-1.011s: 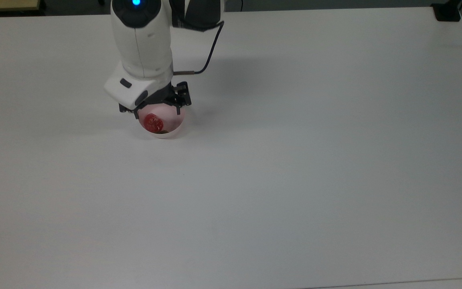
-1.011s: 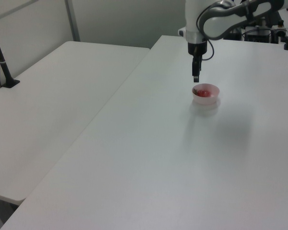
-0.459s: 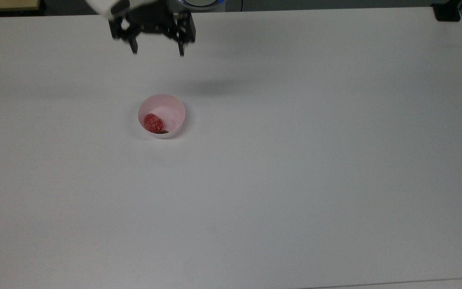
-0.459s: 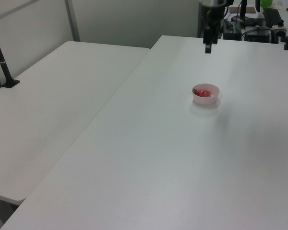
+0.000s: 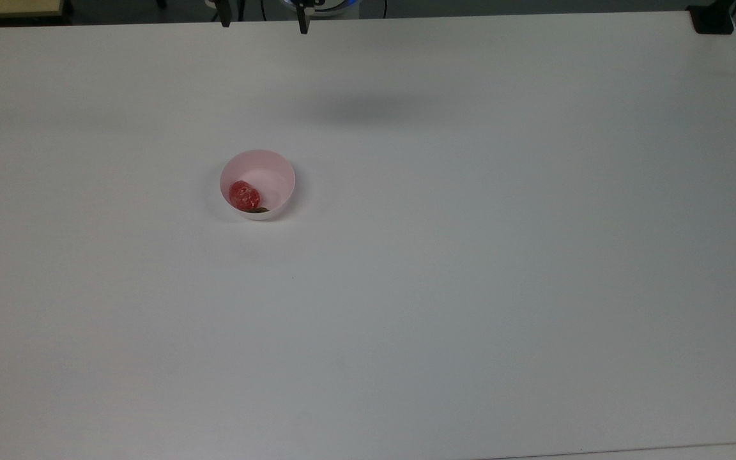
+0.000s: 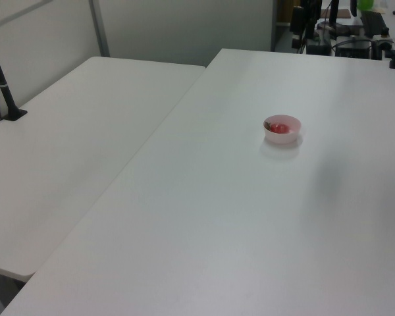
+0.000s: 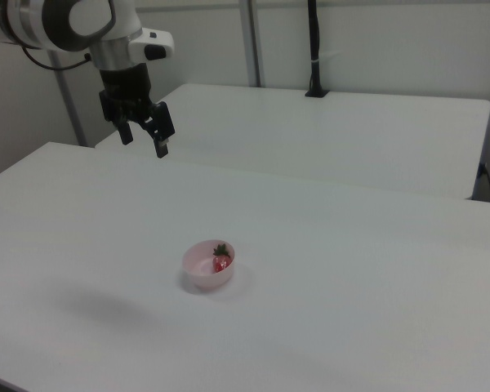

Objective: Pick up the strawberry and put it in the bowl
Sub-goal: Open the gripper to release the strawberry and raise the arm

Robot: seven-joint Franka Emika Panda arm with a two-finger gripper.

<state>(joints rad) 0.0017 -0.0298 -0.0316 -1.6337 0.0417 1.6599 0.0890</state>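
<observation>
In the top view the gripper (image 5: 263,22) is cut off by the upper edge, only two tips being seen. The strawberry's (image 5: 244,195) cap is half hidden by the bowl (image 5: 272,172) wall there.

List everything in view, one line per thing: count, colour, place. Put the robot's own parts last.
bowl: one, pale pink, on the near table, towards the top view's left.
strawberry: one, red with a dark green cap, lying inside the bowl, against its wall on the top view's left.
near table: one, white, carrying the bowl.
second table: one, white, behind the near table in the right view.
black post: one, standing at the second table's far edge in the right view.
arm: one, white and grey, raised at the right view's upper left.
gripper: one, black, fingers open, holding nothing, high above the near table and away from the bowl.
</observation>
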